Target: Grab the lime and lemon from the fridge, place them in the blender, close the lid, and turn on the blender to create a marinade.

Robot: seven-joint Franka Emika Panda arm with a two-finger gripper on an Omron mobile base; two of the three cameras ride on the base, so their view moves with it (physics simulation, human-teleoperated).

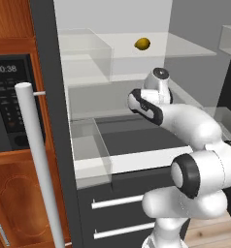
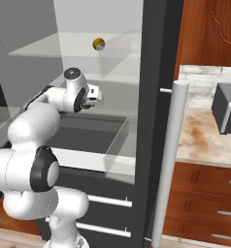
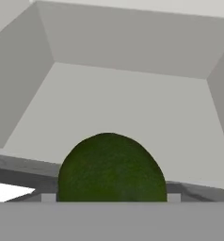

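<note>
The dark green lime sits right between my fingertips, and both tips touch its sides. My gripper is shut on it inside the fridge, just above the middle shelf. From the right base view, the gripper reaches in over that shelf with a bit of green lime under it. The yellow lemon lies on the upper glass shelf, above and behind the hand; the lemon also shows from the right. The blender and the lid are out of view.
The fridge's long white door handle stands close on the left, and another handle on the right. A clear bin sits below the hand. A black microwave is at the left. A dark grey box rests on the counter.
</note>
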